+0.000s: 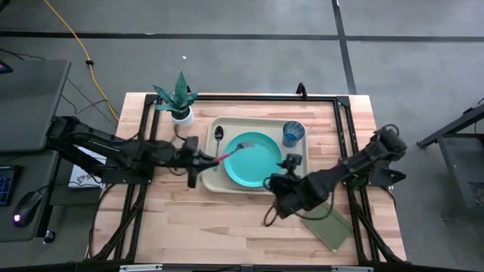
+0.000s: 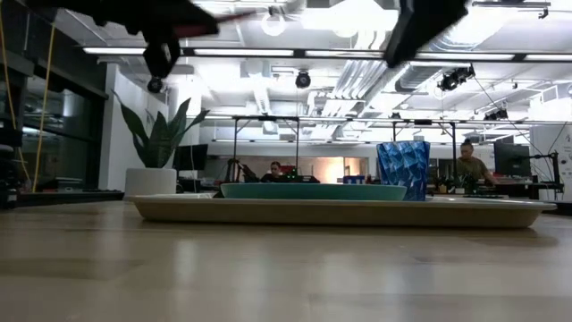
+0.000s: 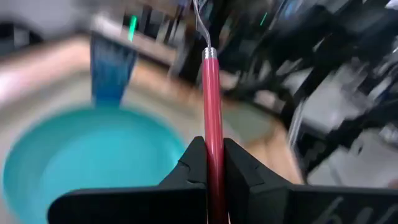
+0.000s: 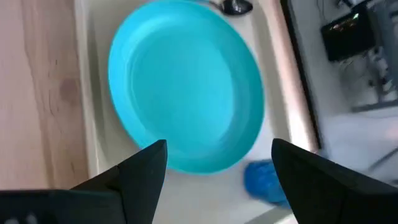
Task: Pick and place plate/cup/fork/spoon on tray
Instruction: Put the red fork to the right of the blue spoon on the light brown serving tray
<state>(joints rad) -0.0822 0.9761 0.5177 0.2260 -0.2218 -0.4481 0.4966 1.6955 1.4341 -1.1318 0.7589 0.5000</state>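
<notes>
My left gripper (image 1: 204,160) is shut on the red-handled fork (image 1: 228,153) over the left end of the beige tray (image 1: 219,186). The fork's tines (image 1: 243,145) reach over the teal plate (image 1: 255,162), which lies in the tray. The blue cup (image 1: 293,133) stands at the tray's far right corner. The spoon (image 1: 218,136) lies in the tray's far left corner. My right gripper (image 4: 217,168) is open and empty above the tray's near edge, by the plate (image 4: 186,81). My left gripper pinches the fork's red handle (image 3: 211,134) between its two fingers, toward the handle's back end. The fingers come from the table's left and lie along the fork, which sticks out ahead of them. The fork is lifted clear, its tines (image 3: 199,25) over the plate.
A white pot with a green plant (image 1: 180,104) stands just beyond the tray's far left corner. An olive-green notebook (image 1: 330,225) lies at the near right, beside my right arm. Bare wood lies along the table's near side.
</notes>
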